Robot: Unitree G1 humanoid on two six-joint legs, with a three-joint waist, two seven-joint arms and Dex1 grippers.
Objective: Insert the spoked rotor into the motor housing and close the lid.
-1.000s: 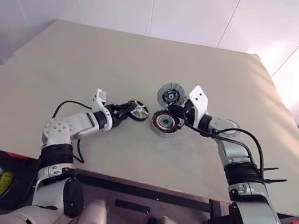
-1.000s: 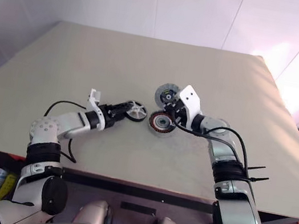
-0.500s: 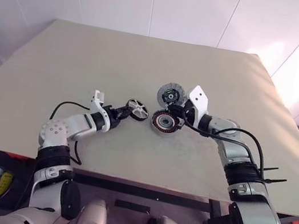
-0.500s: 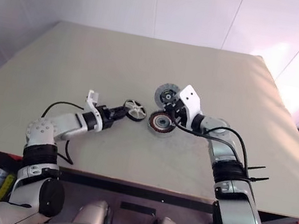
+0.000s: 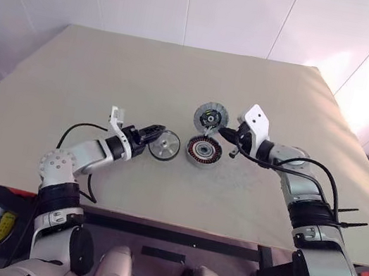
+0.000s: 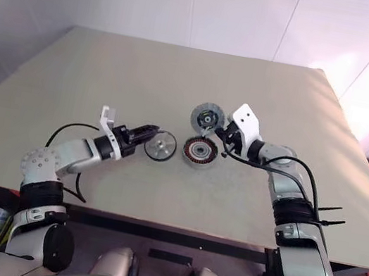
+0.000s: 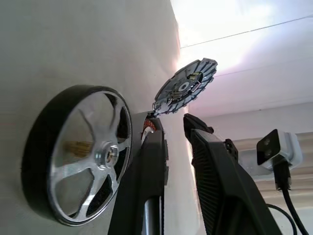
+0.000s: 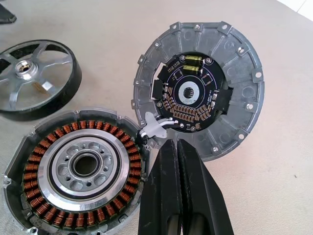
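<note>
On a pale worktop [image 5: 111,68], the left gripper [image 5: 151,133] reaches toward the spoked rotor [image 5: 165,144], which lies flat just beside the motor housing [image 5: 203,151]. In the left wrist view the two black fingers stand a little apart with nothing between them, one finger close against the rotor's black rim; whether it touches cannot be told. The housing sits open, copper windings up, with the lid [image 5: 211,116] hinged at its far edge and tipped back, its inner face showing. The right gripper [image 5: 231,138], jaws pressed together and empty, hovers just beside the hinge.

The step in hand appears to be taking up the rotor. A sound way would be to close across the rim rather than the spokes, lift it level, centre its hub over the housing's silvery middle and lower it straight, since a tilted entry could jam against the windings. The right gripper looks well placed to steady the housing or tip the lid shut afterwards.
</note>
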